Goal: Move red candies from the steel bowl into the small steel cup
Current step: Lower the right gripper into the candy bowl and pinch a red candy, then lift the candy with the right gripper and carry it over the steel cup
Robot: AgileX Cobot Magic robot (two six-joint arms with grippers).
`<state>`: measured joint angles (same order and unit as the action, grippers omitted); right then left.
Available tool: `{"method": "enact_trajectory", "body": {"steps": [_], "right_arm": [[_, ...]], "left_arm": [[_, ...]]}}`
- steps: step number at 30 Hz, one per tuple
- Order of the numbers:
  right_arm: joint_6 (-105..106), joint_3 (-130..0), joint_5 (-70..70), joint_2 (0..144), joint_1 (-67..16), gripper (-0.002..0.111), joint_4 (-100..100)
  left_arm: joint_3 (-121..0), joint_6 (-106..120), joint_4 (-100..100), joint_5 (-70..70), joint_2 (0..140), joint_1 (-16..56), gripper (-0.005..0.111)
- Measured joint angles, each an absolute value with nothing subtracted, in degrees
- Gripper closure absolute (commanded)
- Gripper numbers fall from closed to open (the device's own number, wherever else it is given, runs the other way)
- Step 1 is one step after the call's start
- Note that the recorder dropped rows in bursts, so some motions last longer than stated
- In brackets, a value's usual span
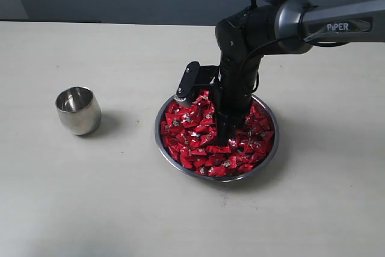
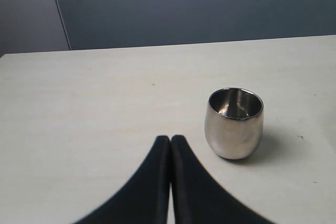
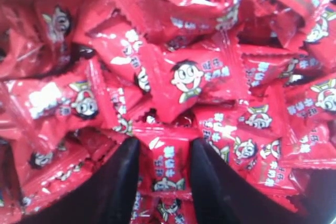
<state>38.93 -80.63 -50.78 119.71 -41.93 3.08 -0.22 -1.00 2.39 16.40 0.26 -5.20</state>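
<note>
Two steel vessels stood on the pale tabletop (image 1: 90,209), both well in from its far edge: the steel bowl (image 1: 157,138) about mid-table, and the small steel cup (image 1: 78,112), upright and empty as far as you could see, well apart from it toward the left edge. You had the red candies (image 1: 192,142) heaped in that bowl, none in the cup. Your right gripper (image 3: 164,153) was sunk into the heap part open, one candy (image 3: 167,174) lying between its fingers but the grip not yet closed, so I judged it loose rather than pinched. Your left gripper (image 2: 170,139) hung well away from the cup, fingers pressed together on nothing. Each sweet was likely light, its glossy wrapper slick and crinkly over a firmer middle, and the pile would probably shift under any push. You would do best to grip across the padded body, not the thin crimped ends, which could slide out or drag a neighbour along.
</note>
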Motion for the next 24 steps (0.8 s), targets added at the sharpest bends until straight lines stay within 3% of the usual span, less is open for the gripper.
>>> {"method": "enact_trajectory", "body": {"steps": [20,24], "right_arm": [[37.9,-80.63,-50.78,121.41,-41.93,0.075,2.28],[37.88,-80.63,-50.78,121.41,-41.93,0.093,2.28]], "left_arm": [[-0.22,-1.0,2.39,16.4,0.26,-5.2,0.106],[-0.22,-1.0,2.39,16.4,0.26,-5.2,0.106]]}}
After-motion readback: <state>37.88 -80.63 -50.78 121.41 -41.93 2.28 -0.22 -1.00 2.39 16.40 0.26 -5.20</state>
